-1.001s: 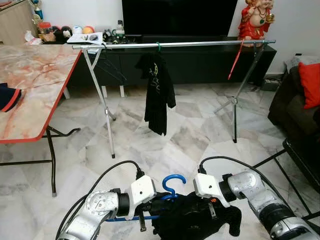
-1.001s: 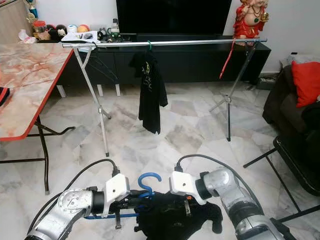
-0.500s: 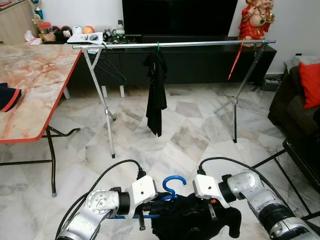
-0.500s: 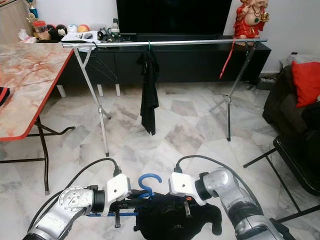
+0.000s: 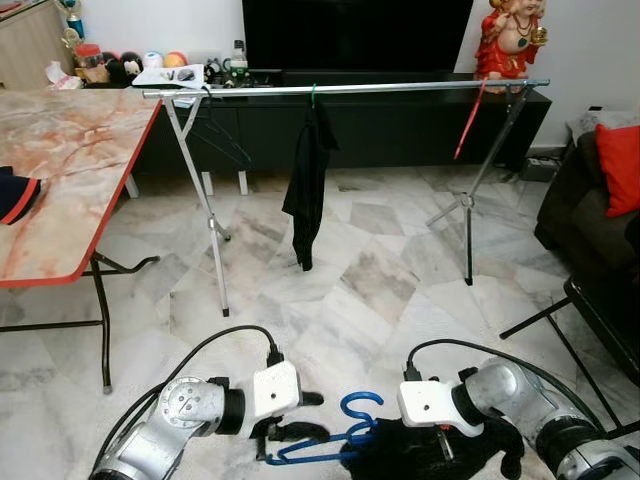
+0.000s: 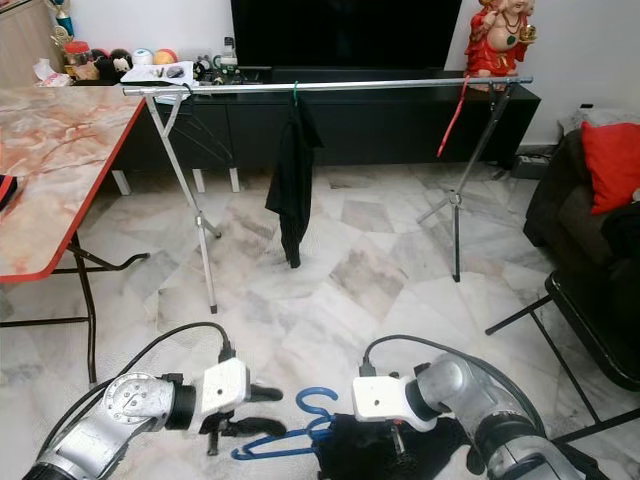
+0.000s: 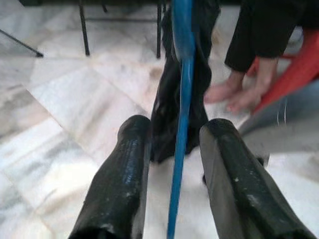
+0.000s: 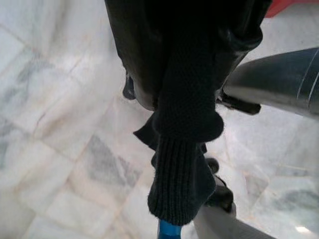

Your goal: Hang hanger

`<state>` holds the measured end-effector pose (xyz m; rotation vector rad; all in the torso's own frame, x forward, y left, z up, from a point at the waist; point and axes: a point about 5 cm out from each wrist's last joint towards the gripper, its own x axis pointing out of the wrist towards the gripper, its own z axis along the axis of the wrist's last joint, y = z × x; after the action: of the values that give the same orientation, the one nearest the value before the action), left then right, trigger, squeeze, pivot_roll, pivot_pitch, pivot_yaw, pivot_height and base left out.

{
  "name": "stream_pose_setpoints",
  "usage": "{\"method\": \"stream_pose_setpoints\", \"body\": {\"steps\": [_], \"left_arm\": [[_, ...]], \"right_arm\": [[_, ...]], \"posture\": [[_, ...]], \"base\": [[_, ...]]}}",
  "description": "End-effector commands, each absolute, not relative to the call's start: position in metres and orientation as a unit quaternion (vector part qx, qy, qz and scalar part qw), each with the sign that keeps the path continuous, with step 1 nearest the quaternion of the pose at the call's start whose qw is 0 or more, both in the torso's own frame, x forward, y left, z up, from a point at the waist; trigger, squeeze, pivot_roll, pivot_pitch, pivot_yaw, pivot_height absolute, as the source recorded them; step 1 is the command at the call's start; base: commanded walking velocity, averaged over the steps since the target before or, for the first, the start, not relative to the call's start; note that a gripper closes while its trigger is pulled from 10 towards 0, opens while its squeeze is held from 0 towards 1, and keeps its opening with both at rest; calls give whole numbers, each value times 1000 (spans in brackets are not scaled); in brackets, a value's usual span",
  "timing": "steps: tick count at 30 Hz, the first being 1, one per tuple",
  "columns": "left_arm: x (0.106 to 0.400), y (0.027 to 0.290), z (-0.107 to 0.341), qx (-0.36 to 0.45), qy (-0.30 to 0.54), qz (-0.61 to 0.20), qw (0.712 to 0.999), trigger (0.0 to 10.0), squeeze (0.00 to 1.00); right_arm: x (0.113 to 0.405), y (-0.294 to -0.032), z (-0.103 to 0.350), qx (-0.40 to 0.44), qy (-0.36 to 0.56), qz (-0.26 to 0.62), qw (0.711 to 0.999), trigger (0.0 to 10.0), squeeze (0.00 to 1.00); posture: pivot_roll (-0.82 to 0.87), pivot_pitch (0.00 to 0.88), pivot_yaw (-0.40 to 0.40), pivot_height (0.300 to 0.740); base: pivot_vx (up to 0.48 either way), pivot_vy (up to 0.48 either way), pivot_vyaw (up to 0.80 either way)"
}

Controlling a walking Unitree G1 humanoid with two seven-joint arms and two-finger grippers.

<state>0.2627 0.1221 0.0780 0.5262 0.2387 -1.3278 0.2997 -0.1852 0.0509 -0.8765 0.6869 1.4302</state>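
Low over the marble floor (image 5: 380, 270), the left hand (image 7: 172, 189) has its two black fingers (image 7: 122, 179) parted, with the thin bar of the blue hanger (image 5: 335, 440) running between them, seemingly untouched on either side. A black garment (image 5: 430, 455) hangs on that hanger. The right hand (image 5: 445, 445) is buried in the dark cloth, so I cannot tell how far it is open. Beyond stands the clothes rail (image 5: 400, 87), well apart, carrying another black garment (image 5: 305, 185).

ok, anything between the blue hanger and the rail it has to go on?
Nothing visible. The blue hanger with its black garment sits low between the left gripper and the right gripper; open marble floor leads to the clothes rail. A hung black garment takes one spot.
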Motion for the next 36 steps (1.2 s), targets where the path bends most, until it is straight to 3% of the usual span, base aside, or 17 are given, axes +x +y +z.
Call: {"method": "stream_pose_setpoints", "body": {"steps": [1, 3, 6, 11, 12, 13, 15, 21, 24, 28, 36], "left_arm": [[263, 127, 75, 268, 121, -602, 743, 10000, 1000], [268, 135, 72, 287, 121, -575, 756, 10000, 1000], [275, 145, 69, 280, 117, -516, 801, 10000, 1000], [278, 156, 60, 219, 119, -424, 871, 10000, 1000], [278, 160, 56, 200, 128, -399, 886, 10000, 373], [277, 164, 51, 188, 136, -376, 897, 10000, 0], [275, 170, 40, 156, 142, -310, 927, 10000, 0], [275, 172, 28, 107, 150, -238, 954, 10000, 0], [273, 173, 22, 98, 163, -227, 955, 10000, 0], [267, 157, 11, 99, 181, -263, 942, 10000, 0], [270, 143, 7, 80, 183, -262, 944, 10000, 0]], "right_arm": [[301, -190, 52, -394, 295, 610, 621, 0, 0], [304, -194, 55, -400, 290, 595, 634, 0, 0], [310, -199, 62, -406, 280, 574, 653, 0, 0], [316, -211, 73, -428, 273, 549, 664, 0, 0], [318, -215, 77, -433, 269, 544, 667, 0, 0], [320, -217, 81, -435, 263, 541, 670, 0, 0], [327, -215, 97, -434, 233, 540, 682, 0, 0], [336, -211, 111, -455, 210, 531, 683, 0, 0], [339, -206, 119, -449, 187, 531, 694, 0, 0], [344, -176, 140, -395, 109, 572, 711, 0, 0], [348, -144, 167, -369, 36, 608, 703, 0, 0]], "posture": [[141, 59, -63, 740], [138, 56, -60, 740], [131, 51, -58, 740], [125, 47, -61, 740], [126, 45, -62, 740], [126, 45, -62, 740], [124, 42, -63, 740], [129, 50, -69, 740], [125, 51, -69, 740], [119, 55, -64, 740], [123, 59, -66, 740]], "base": [[0, 0, 0], [0, 0, 0], [0, 0, 0], [0, 0, 0], [0, 0, 0], [0, 0, 0], [0, 0, 0], [0, 0, 0], [0, 0, 0], [0, 0, 0], [0, 0, 0]]}}
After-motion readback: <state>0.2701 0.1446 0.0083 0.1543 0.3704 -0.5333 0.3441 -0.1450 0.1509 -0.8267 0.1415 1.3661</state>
